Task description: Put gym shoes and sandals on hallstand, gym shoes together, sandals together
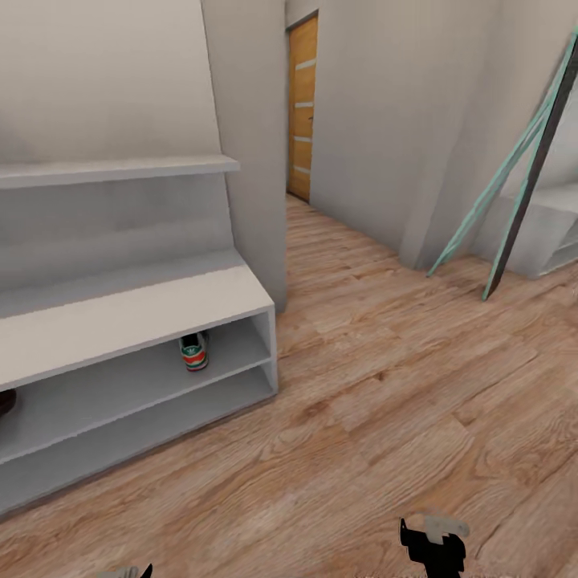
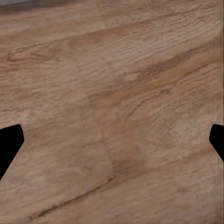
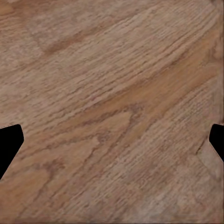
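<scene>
Since one gym shoe [image 1: 193, 351] already sits heel-out on the upper shelf of the hallstand [image 1: 120, 321], the risk I'd flag is shoving it sideways when its mate goes in. Both grippers, left [image 2: 112, 144] and right [image 3: 112, 144], hang spread wide and empty over grainy wood floor [image 1: 385, 417]. Something dark [image 1: 6, 401] peeks at the shelf's far end, can't tell what.

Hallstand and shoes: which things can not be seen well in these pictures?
- Gym shoe, head view: heel end shows in the upper slot of the hallstand; the bench top hides the front.
- Dark object, head view: cut off by the picture edge, unidentifiable.
- Second gym shoe: not visible here.
</scene>
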{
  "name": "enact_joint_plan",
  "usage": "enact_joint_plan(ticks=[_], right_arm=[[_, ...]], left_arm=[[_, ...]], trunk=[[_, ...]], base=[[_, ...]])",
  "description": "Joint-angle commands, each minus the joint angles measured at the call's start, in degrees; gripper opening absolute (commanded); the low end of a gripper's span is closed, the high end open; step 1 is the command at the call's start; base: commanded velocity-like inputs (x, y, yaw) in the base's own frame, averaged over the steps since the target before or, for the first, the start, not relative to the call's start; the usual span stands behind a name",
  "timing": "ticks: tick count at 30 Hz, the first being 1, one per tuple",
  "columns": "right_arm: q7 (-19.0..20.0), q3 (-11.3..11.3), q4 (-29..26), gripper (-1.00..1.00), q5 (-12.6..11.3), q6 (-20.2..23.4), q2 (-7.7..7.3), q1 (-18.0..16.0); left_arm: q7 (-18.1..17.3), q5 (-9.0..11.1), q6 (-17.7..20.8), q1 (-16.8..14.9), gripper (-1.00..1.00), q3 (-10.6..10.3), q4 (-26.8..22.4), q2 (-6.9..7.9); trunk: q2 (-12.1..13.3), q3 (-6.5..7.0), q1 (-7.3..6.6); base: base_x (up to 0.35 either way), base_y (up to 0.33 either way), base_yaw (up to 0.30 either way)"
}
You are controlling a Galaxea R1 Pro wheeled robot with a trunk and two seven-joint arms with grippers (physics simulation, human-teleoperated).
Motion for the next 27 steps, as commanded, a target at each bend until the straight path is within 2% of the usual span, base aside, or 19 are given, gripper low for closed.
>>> enact_joint_plan(ticks=[1,20,27], right_arm=[[0.02,0.03,0.06,1.00,-0.27,-0.23,0.01,-0.04],[0.03,0.07,0.06,1.00,-0.39,-0.23,0.45,-0.04],[0.03,0.01,0.06,1.00,-0.39,-0.23,0.40,-0.04]], left_arm=[[-0.61,0.48,0.02,-0.01,1.00,0.15,0.05,-0.01],[-0.60,0.48,0.02,-0.01,1.00,0.12,0.14,-0.05],[-0.62,0.48,0.02,-0.01,1.00,0.12,0.09,-0.05]], trunk=[[0.40,0.14,-0.24],[8.02,3.55,-4.41],[8.02,3.55,-4.41]], base=[[0.000,0.000,-0.300],[0.000,0.000,-0.300],[0.000,0.000,-0.300]])
